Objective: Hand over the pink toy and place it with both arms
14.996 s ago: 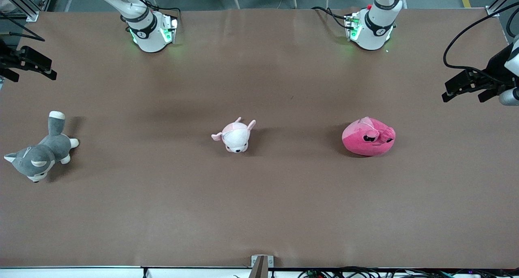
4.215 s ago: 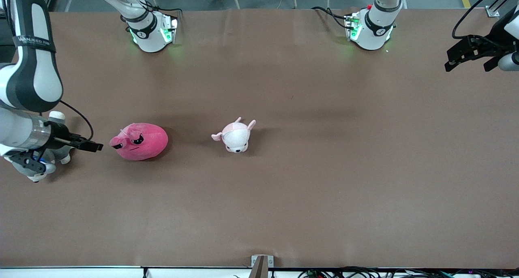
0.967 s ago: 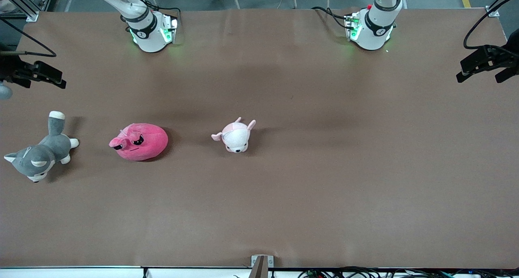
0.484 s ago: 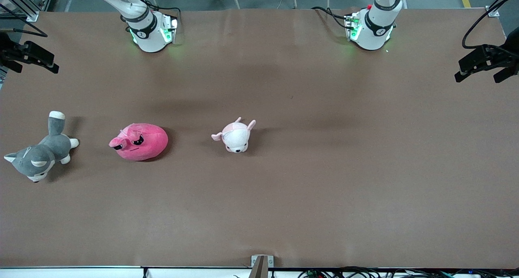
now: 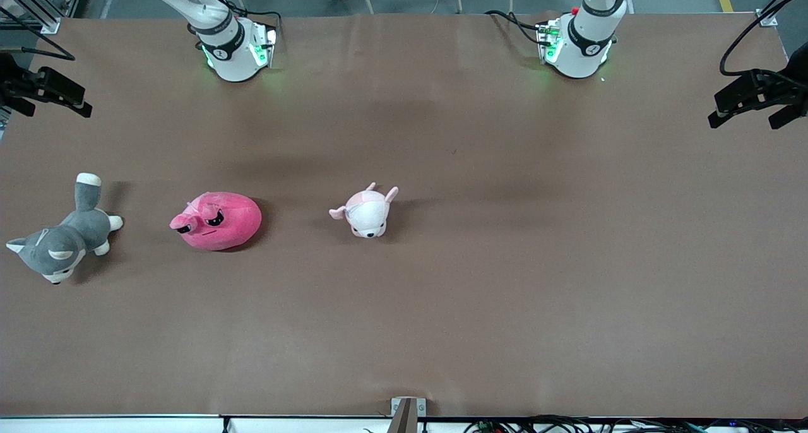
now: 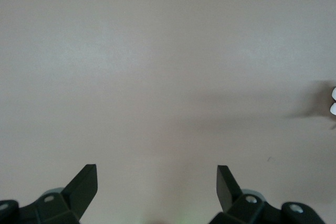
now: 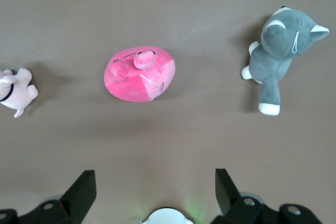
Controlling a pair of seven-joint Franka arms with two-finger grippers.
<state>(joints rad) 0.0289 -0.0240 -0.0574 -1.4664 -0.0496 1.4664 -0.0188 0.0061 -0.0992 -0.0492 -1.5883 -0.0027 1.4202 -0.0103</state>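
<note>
The hot-pink blob plush, the pink toy (image 5: 217, 221), lies on the brown table toward the right arm's end, between the grey dog plush and the small pale pink plush. It also shows in the right wrist view (image 7: 140, 74). My right gripper (image 5: 60, 95) hangs open and empty, raised at the edge of the right arm's end of the table; its wrist view shows its jaws spread wide (image 7: 156, 187). My left gripper (image 5: 754, 101) hangs open and empty, raised at the left arm's end, over bare table (image 6: 157, 184).
A grey-and-white plush dog (image 5: 62, 242) lies at the right arm's end, also in the right wrist view (image 7: 281, 51). A small pale pink-and-white animal plush (image 5: 367, 212) lies near the table's middle. The two arm bases (image 5: 235, 48) (image 5: 577, 41) stand along the table's edge farthest from the camera.
The pink toy has gone from the left arm's end to the right arm's end of the table since the earliest frame. My right gripper has let it go and drawn back up; over the last half second nothing has moved.
</note>
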